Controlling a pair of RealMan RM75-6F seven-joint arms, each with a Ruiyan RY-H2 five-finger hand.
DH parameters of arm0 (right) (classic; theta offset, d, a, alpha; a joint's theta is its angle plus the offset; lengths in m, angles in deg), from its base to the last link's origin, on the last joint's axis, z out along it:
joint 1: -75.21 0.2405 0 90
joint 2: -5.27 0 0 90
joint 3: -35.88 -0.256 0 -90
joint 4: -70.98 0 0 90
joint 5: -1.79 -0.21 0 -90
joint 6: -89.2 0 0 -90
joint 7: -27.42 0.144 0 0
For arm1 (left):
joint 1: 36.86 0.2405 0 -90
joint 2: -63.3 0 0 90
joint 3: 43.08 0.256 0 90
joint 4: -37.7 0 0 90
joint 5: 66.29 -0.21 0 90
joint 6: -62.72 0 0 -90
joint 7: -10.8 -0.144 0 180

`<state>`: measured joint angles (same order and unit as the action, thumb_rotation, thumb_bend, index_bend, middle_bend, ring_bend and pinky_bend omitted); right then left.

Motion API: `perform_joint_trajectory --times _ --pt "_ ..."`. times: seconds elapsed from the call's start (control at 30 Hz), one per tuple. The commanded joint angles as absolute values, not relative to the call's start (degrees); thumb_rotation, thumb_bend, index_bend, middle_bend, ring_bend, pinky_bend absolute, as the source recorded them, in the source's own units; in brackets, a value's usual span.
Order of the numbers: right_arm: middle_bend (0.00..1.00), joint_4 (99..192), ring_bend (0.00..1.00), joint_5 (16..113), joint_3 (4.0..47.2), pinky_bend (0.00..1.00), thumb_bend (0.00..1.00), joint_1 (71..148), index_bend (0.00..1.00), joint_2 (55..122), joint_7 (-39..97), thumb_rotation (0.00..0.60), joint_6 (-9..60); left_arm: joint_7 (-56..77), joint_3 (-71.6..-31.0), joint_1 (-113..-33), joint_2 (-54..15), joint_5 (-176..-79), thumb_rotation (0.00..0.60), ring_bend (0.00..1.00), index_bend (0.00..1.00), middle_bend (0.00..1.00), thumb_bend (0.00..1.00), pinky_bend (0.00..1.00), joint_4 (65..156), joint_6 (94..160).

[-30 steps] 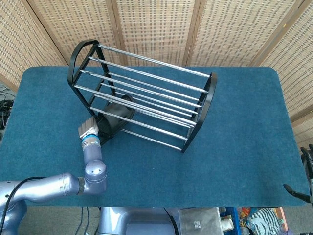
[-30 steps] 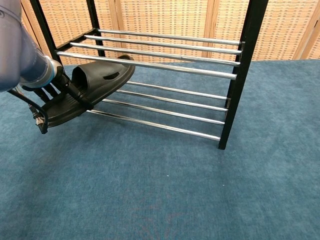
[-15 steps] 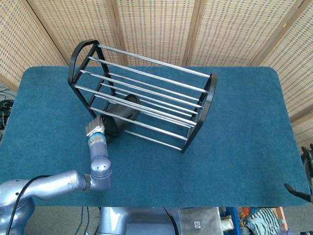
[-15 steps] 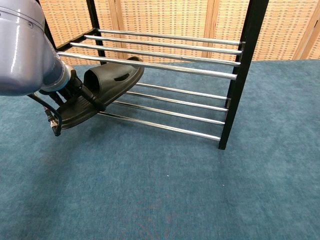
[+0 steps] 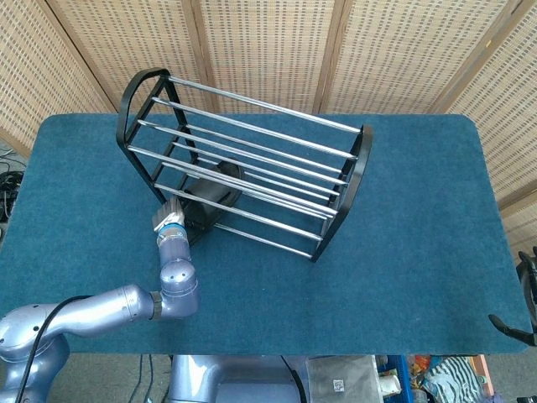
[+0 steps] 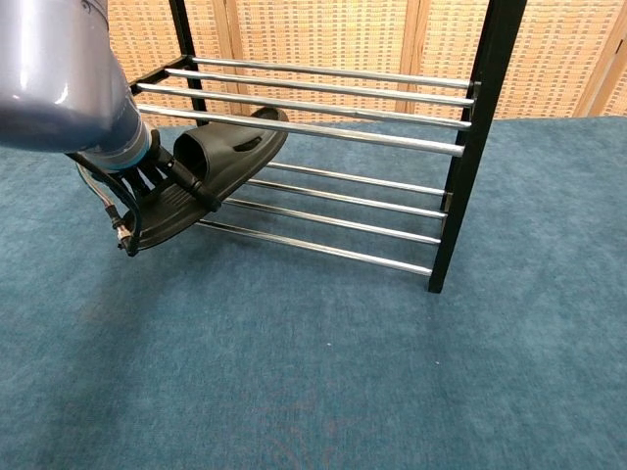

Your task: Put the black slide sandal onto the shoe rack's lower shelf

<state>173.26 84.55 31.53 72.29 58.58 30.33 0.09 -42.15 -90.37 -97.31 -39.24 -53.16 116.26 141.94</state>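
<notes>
The black slide sandal (image 6: 227, 157) lies tilted, with its toe and strap over the lower shelf's chrome bars (image 6: 338, 199) and its heel sticking out past the front bar. My left hand (image 6: 165, 180) grips the heel end, fingers over the footbed. From above, the sandal (image 5: 215, 195) shows under the upper bars of the shoe rack (image 5: 356, 176), and the left hand (image 5: 167, 218) sits at the rack's front left. Only dark parts of my right hand (image 5: 527, 285) show at the right edge, off the table; its fingers are not readable.
The rack stands at an angle on the blue carpeted table (image 5: 419, 218). Its black end frame (image 6: 468, 147) stands right of the sandal. A woven screen (image 5: 268, 42) closes off the back. Carpet (image 6: 323, 372) spreads in front of the rack.
My left hand has carried the sandal to the right and further in under the upper shelf; more of the sandal now lies over the lower bars. The right hand has not moved.
</notes>
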Motion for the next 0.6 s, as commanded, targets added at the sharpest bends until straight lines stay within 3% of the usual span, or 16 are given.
perform_joint_trajectory --times 0.03,0.17,0.27,0.4,0.6 --pt "0.0 173.3 0.0 84.6 31.6 0.0 0.0 72.3 0.0 58.6 30.3 0.6 0.1 -41.1 -91.2 -97.3 -39.3 -53.2 0.6 0.24 0.33 0.21 0.3 0.49 116.6 141.4" --pt "0.0 173.3 0.0 84.5 31.6 0.0 0.0 72.2 0.0 58.5 30.4 0.6 0.0 -40.6 -91.3 -97.5 -39.2 -53.5 0.6 0.05 0.15 0.03 0.3 0.31 117.6 141.5" --pt "0.0 173.3 0.0 84.6 31.6 0.0 0.0 72.2 0.0 58.4 30.6 0.6 0.1 -40.0 -91.4 -97.7 -39.2 -53.8 0.6 0.0 0.01 0.0 0.3 0.18 118.2 141.6" --pt "0.0 173.3 0.0 84.5 31.6 0.0 0.0 72.2 0.0 58.2 31.1 0.6 0.0 -38.7 -90.6 -97.6 -39.3 -55.3 0.6 0.0 0.0 0.0 0.3 0.0 118.5 141.7" --pt "0.0 173.2 0.0 84.5 31.6 0.0 0.0 72.2 0.0 58.0 31.4 0.6 0.1 -36.6 -89.4 -97.1 -39.4 -58.1 0.6 0.0 0.0 0.0 0.3 0.0 119.6 141.1"
